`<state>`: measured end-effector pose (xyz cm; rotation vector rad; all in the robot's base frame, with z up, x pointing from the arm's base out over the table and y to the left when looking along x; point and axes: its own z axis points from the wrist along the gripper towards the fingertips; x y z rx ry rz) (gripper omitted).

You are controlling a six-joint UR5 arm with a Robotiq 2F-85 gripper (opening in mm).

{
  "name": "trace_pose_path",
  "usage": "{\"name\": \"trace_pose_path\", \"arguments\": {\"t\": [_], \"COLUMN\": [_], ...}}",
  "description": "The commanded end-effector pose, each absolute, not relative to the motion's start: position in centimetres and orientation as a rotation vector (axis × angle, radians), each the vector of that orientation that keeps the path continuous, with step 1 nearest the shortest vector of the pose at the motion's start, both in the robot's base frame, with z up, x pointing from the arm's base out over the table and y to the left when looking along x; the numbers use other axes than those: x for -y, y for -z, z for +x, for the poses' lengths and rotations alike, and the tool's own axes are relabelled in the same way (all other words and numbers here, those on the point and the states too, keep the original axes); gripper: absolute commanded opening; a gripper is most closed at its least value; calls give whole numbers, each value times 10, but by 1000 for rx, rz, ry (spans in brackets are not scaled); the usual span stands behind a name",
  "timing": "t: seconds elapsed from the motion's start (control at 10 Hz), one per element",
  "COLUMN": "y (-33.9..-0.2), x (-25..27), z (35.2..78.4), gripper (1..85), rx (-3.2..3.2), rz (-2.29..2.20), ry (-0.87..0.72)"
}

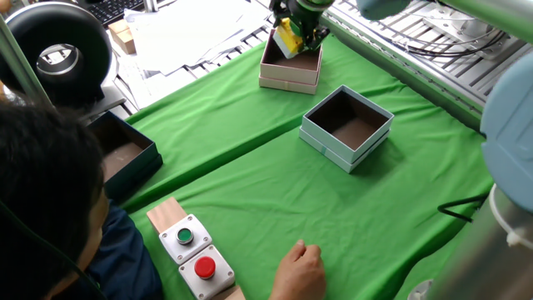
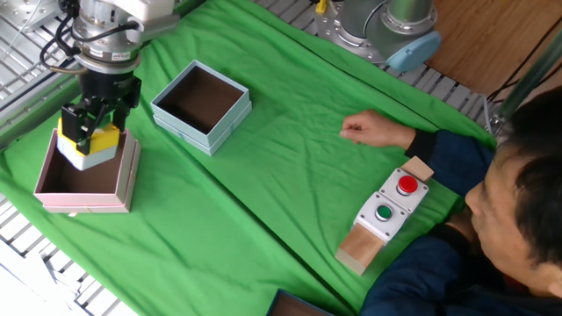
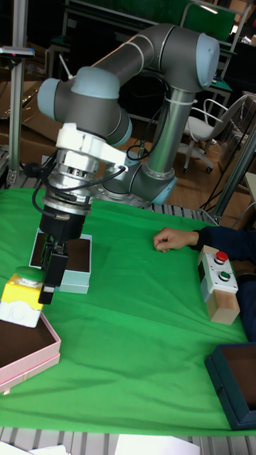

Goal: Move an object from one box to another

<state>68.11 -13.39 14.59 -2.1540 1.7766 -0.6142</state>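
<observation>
The grey arm [image 3: 142,64] rises from its base at the back of the bench, bends over at a pale blue elbow joint and reaches down on the left of the tall view. Its wrist [image 3: 75,170] points down at a slant. The end effector [image 2: 86,133] hangs tilted, its black fingers [image 3: 51,274] closed on the button [image 3: 23,296], which tilts slightly.

Open cloth [image 2: 263,202] separates boxes from person's hand [image 2: 369,130]
</observation>
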Motion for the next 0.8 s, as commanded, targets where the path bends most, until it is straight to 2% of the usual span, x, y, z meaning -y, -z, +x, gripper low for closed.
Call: {"name": "trace_pose_path", "arguments": {"t": [0.0, 0.7], "y": [-140, -121], "x": [138, 137], "z": [690, 689], "gripper": [10, 10], "rx": [-1712, -1676], "rz": [-2153, -2150], "ry": [642, 620]}}
